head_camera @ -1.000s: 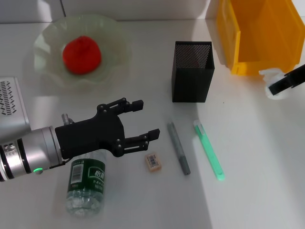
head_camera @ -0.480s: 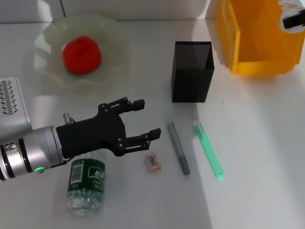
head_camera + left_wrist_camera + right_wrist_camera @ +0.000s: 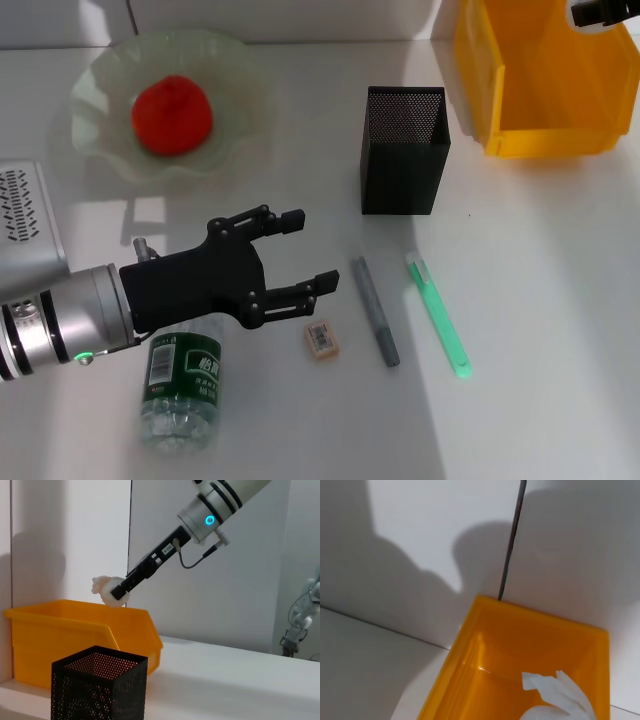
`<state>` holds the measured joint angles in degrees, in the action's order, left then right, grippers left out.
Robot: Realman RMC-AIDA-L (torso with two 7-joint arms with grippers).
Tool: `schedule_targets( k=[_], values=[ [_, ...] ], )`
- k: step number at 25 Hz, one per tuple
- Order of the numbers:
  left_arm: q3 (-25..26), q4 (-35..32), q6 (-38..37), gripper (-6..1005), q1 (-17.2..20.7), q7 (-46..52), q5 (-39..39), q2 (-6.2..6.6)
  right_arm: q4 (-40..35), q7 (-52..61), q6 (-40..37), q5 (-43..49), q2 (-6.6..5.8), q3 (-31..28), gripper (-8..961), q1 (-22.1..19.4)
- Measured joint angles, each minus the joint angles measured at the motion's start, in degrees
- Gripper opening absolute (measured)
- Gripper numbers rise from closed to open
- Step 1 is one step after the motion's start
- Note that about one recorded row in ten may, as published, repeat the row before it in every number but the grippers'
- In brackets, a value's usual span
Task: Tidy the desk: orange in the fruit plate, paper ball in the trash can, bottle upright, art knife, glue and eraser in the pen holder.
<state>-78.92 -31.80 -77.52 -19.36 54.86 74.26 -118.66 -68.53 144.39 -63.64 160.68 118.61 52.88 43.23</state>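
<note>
Nearest the robot, the bottle [image 3: 183,385] is lying on its side on the desk [image 3: 540,300], cap end tucked under the left arm. The left gripper [image 3: 298,252] is reaching in from the left edge w/ its wrist roughly level, fingers [image 3: 312,286] spread wide apart & gripping nothing, hanging over the desk just above the bottle's neck. The eraser [image 3: 321,338] is sitting just beside the lower fingertip, not touching it. Next along, a grey pen [image 3: 374,309] & a green art knife [image 3: 438,313] are lying side by side, apart from each other. Behind them the pen holder [image 3: 404,150] is standing upright. Far left, the orange [image 3: 171,114] is resting in the fruit plate [image 3: 245,85]. Far right, the trash can [image 3: 505,70] is sitting against the wall. In the left wrist view the right arm is slanting down from up high, the right gripper [image 3: 122,586] clamped on the paper ball [image 3: 108,589], holding it in the air just above the trash can's rim; right wrist view is showing the paper over the bin's inside
</note>
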Motion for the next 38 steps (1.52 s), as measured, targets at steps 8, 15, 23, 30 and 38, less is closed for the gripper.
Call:
schedule_targets(
  k=[8,15,23,30,38],
  values=[
    [-0.1,0.5,0.0,808,-0.2,0.0,0.0,0.01,1.6,-1.8,1.2,0.0,0.29,0.0,531,0.3],
    [-0.1,0.5,0.0,808,-0.1,0.0,0.0,0.01,0.5,-1.9,-0.3,-2.0,0.28,-0.1,639,-0.1],
    [-0.1,0.1,-0.3,809,0.2,0.0,0.0,0.1,-6.0,-4.1,-3.6,-7.6,0.65,0.1,822,-3.6],
    [0.5,-0.8,-1.9,809,0.3,1.7,-0.3,0.17,-14.9,-18.1,-6.5,-39.7,0.47,0.1,834,-16.5],
    [0.6,-10.7,-0.9,809,3.4,12.4,-0.2,0.14,-1.7,-48.4,-20.5,-65.9,0.58,-0.5,833,-27.5]
  ],
)
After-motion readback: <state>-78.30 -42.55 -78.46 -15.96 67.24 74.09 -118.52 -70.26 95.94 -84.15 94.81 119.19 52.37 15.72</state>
